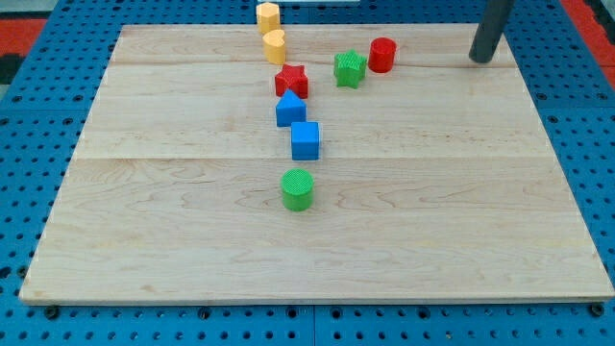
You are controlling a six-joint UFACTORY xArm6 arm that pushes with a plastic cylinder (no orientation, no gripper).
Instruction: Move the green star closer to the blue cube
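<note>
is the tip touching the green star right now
No, my tip sits well off to the view's right of the green star, with the red cylinder between them.

One raised view across whole board (480, 240)

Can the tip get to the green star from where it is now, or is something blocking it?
Probably yes. My tip sits near the board's top right, with the red cylinder between it and the green star. The red cylinder stands just right of the star, so a straight run would likely hit it first; approach around it.
</note>
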